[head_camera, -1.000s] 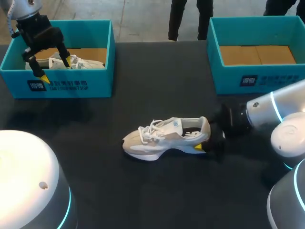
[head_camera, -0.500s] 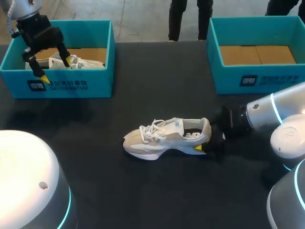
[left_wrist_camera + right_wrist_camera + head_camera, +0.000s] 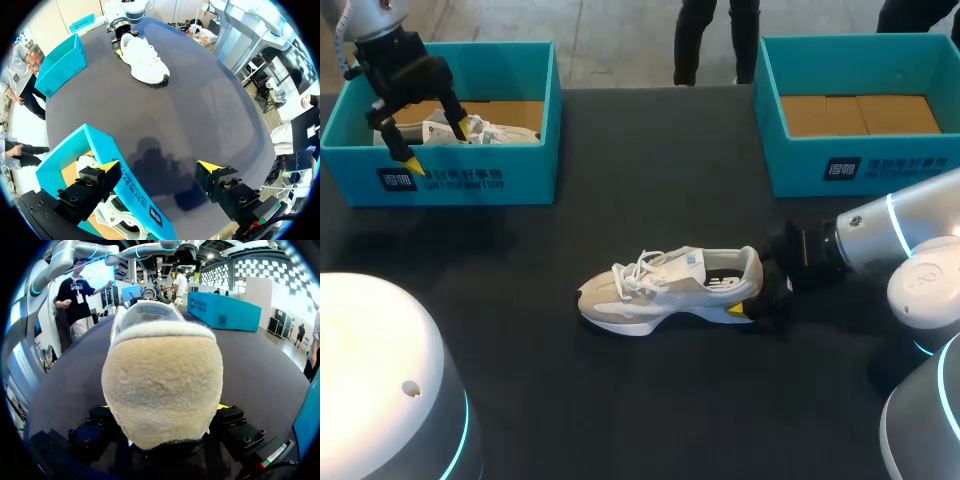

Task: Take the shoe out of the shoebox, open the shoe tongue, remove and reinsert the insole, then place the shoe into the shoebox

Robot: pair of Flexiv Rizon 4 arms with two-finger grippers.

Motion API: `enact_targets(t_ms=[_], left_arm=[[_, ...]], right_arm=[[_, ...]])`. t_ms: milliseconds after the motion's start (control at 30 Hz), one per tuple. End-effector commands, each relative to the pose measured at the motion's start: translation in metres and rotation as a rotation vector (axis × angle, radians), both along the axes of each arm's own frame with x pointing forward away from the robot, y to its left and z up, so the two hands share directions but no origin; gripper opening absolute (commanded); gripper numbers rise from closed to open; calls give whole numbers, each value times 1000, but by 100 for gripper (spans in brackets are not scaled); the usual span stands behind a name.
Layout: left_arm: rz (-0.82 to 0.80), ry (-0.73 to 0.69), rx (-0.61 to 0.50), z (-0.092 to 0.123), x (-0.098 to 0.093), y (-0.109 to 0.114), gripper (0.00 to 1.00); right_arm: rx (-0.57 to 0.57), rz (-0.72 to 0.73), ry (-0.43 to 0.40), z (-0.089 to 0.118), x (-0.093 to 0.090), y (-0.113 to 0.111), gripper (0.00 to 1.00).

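right fingers (image 3: 738, 311) grip the shoe (image 3: 660, 290) heel, tips mostly hidden; left fingers (image 3: 107, 167) spread astride shoebox (image 3: 100, 145) wall.

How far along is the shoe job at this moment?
Done: one shoe is out of its box, upright on the table. In hand: the right gripper clasps its heel; the left gripper hangs open over the left shoebox, which holds another shoe. Left, apparently: tongue, insole, reboxing.
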State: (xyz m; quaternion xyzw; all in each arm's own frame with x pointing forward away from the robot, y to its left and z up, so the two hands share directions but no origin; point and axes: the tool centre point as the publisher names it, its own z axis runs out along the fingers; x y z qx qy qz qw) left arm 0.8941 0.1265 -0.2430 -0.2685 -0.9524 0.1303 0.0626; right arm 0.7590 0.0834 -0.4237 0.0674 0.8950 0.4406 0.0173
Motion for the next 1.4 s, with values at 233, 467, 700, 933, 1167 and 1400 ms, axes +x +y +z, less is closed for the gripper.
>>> enact_targets(t_ms=[233, 467, 700, 933, 1167, 1400], left_arm=[[0, -3, 0, 0, -1, 0, 100], [-1, -17, 46, -1, -8, -7, 100], [102, -34, 104, 2, -17, -19, 100], [62, -72, 94, 10, -29, -41, 100], [-11, -81, 91, 17, -27, -65, 100], [11, -77, 103, 18, -25, -70, 100]], right_arm=[[-3, -1, 1, -2, 1, 3, 0], [-3, -1, 1, -2, 1, 3, 0], [-3, -1, 1, -2, 1, 3, 0], [-3, -1, 1, -2, 1, 3, 0], [-3, -1, 1, -2, 1, 3, 0], [-3, -1, 1, -2, 1, 3, 0]])
